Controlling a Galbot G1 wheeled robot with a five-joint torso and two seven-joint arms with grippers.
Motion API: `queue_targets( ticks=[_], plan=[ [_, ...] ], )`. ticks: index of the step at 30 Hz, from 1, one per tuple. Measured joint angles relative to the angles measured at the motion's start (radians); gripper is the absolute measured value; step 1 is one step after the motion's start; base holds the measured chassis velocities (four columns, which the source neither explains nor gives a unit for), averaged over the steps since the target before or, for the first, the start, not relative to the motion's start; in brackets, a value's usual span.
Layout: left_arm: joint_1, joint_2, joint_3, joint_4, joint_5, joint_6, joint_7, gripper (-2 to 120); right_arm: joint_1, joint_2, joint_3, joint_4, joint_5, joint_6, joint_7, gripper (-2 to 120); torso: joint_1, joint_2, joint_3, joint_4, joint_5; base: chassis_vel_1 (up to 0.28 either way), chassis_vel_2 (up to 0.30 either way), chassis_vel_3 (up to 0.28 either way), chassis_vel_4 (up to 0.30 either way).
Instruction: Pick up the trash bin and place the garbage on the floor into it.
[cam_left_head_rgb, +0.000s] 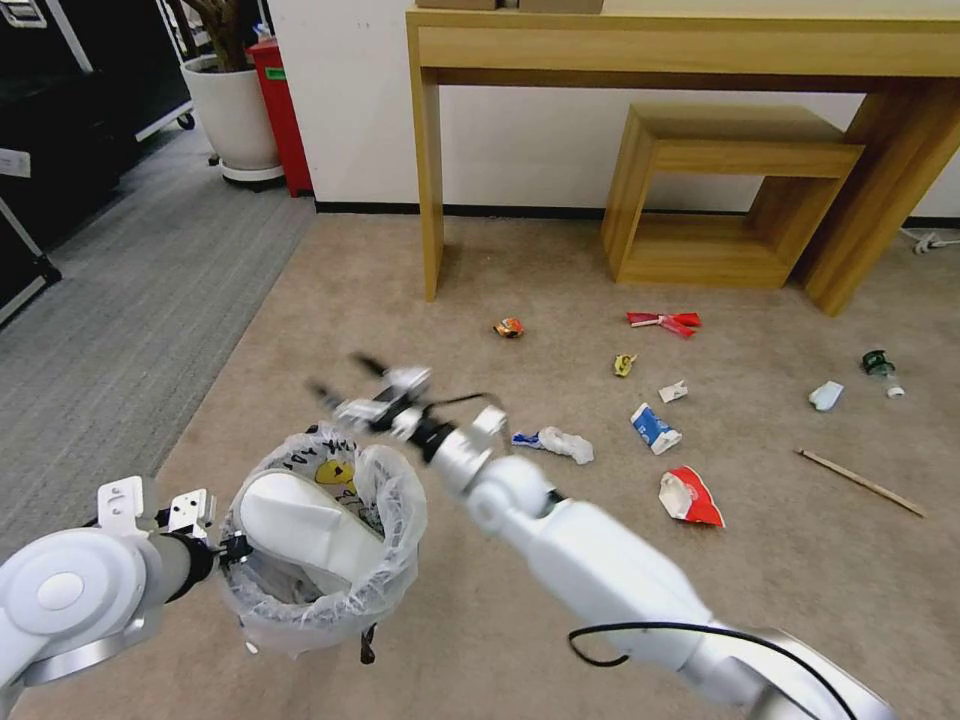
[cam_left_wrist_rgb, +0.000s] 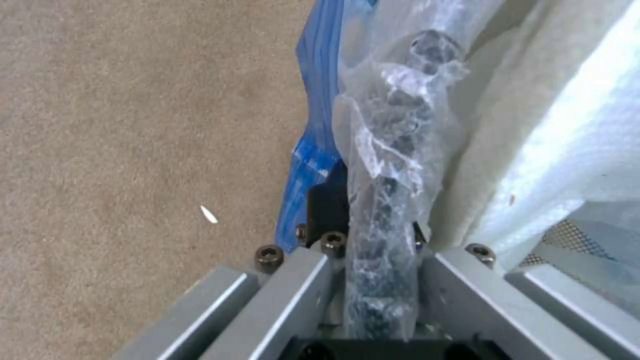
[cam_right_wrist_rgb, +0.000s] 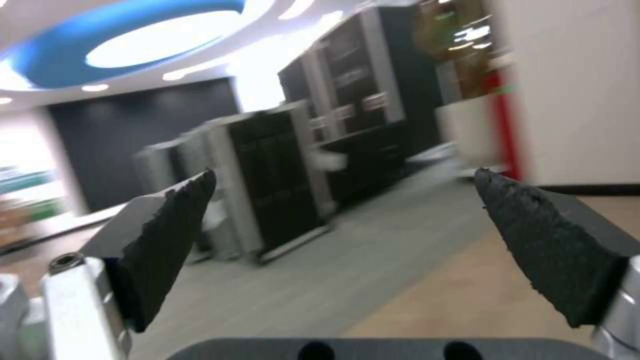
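Glossy white arms (cam_left_head_rgb: 600, 570), black cable (cam_left_head_rgb: 640, 632), grey screwed pincer (cam_left_wrist_rgb: 373, 280) brackets.

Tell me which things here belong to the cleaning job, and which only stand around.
Belonging to the job:
trash bin, held at its rim by the left pincer
white slipper inside it
red wrapper
blue-white carton
wooden stick
right pincer, open

Just standing around:
wooden table
plant pot

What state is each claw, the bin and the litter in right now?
left claw: shut on the trash bin's rim
right claw: open, empty, above the bin
trash bin: held up, a white slipper inside
blue-white carton: lying on the carpet
wooden stick: lying on the carpet
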Motion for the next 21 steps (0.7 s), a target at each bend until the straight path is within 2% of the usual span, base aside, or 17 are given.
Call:
queue_targets(
  ticks=[2,3,4,6,7,10,11,13,18,21],
  plan=[
    [-0.001,0.002,0.000,-0.006,0.001,0.001,0.005,0,-0.047,-0.095,0.095,0.041,-0.026,-0.031,0.049,100,0.000,0.000,0.000,0.0000,0.0001,0.000,0.000,0.000,0.000],
    [-0.001,0.002,0.000,-0.006,0.001,0.001,0.005,0,-0.047,-0.095,0.095,0.041,-0.026,-0.031,0.049,100,0.000,0.000,0.000,0.0000,0.0001,0.000,0.000,0.000,0.000],
    [-0.003,0.003,0.001,-0.010,0.001,0.001,0.007,0,-0.079,-0.159,0.144,0.056,-0.046,-0.042,0.088,100,0.000,0.000,0.000,-0.0005,-0.0001,0.000,0.000,0.000,0.000],
    [-0.005,0.001,0.003,-0.017,0.002,0.002,0.011,0,-0.148,-0.235,0.226,0.073,-0.076,-0.064,0.126,100,0.000,0.000,0.000,-0.0010,0.0002,0.000,0.000,0.000,0.000],
    [-0.005,0.001,0.003,-0.017,0.002,0.002,0.011,0,-0.148,-0.235,0.226,0.073,-0.076,-0.064,0.126,100,0.000,0.000,0.000,-0.0010,0.0002,0.000,0.000,0.000,0.000],
    [-0.001,-0.012,0.003,-0.020,0.028,0.006,0.030,0,-0.270,-0.296,0.352,0.089,-0.112,-0.073,0.163,100,0.000,0.000,0.000,-0.0003,0.0000,0.000,0.000,0.000,0.000],
    [-0.001,-0.012,0.003,-0.020,0.028,0.006,0.030,0,-0.270,-0.296,0.352,0.089,-0.112,-0.073,0.163,100,0.000,0.000,0.000,-0.0003,0.0000,0.000,0.000,0.000,0.000],
    [-0.001,-0.031,0.003,-0.028,0.043,0.008,0.037,0,-0.354,-0.311,0.437,0.109,-0.128,-0.049,0.190,100,0.000,0.000,0.000,0.0000,0.0002,0.000,0.000,0.000,0.000],
    [0.001,-0.051,0.002,-0.044,0.072,0.009,0.053,0,-0.453,-0.310,0.536,0.146,-0.178,0.006,0.236,100,0.000,0.000,0.000,0.0001,0.0001,0.000,0.000,0.000,0.000],
    [0.001,-0.066,-0.001,-0.057,0.081,0.011,0.056,0,-0.633,-0.276,0.686,0.242,-0.251,0.020,0.254,100,0.000,0.000,0.000,0.0001,-0.0005,0.000,0.000,0.000,0.000]
  ],
)
